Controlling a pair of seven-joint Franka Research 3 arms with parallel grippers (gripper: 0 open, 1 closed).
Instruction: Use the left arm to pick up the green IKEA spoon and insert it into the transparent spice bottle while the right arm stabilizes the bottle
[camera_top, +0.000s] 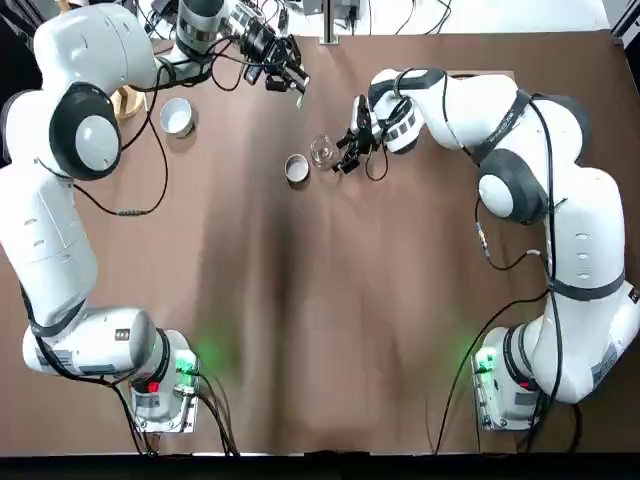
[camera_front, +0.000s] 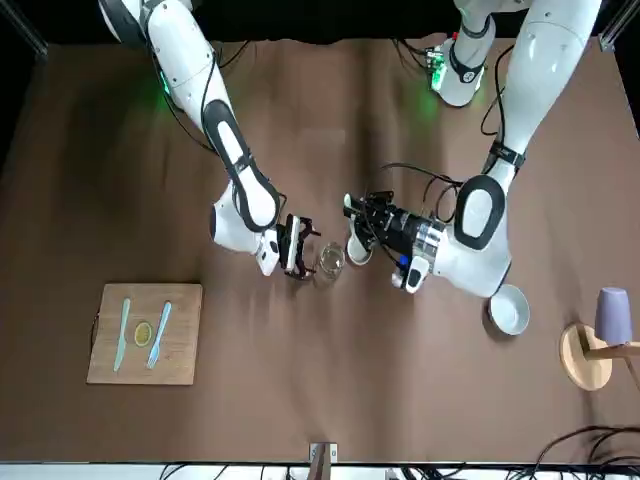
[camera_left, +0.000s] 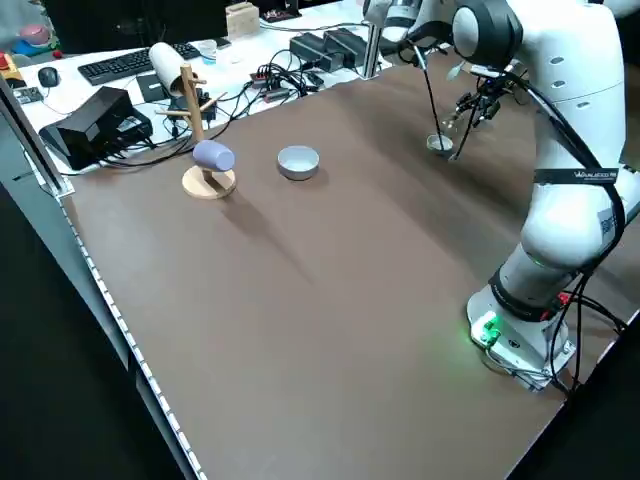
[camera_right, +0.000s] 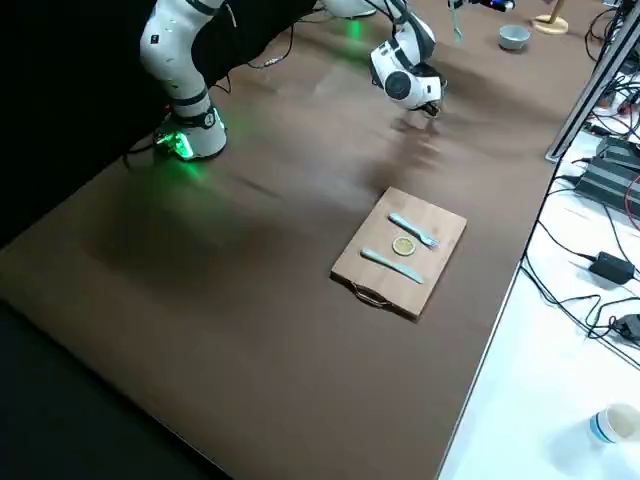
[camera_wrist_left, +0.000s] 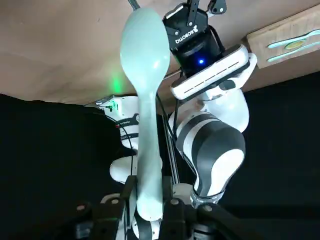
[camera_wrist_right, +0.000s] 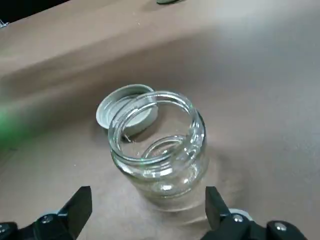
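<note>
My left gripper (camera_top: 288, 76) hangs above the table at the far side, shut on the handle of the pale green spoon (camera_wrist_left: 145, 75), whose bowl (camera_top: 301, 93) points toward the jar. The transparent spice bottle (camera_top: 322, 150) stands upright with its mouth uncovered. My right gripper (camera_top: 346, 152) sits low beside the bottle, open. In the right wrist view the bottle (camera_wrist_right: 159, 150) stands just ahead of the two spread fingers (camera_wrist_right: 76, 209), which do not touch it. The spoon is up and to the left of the bottle, apart from it.
A grey metal cap (camera_top: 297, 168) lies on the table touching the bottle's left side. A white bowl (camera_top: 177, 117) sits at the far left by a wooden mug stand (camera_front: 585, 365) holding a purple cup. A wooden board (camera_front: 185, 365) with a light-blue fork and knife lies far right.
</note>
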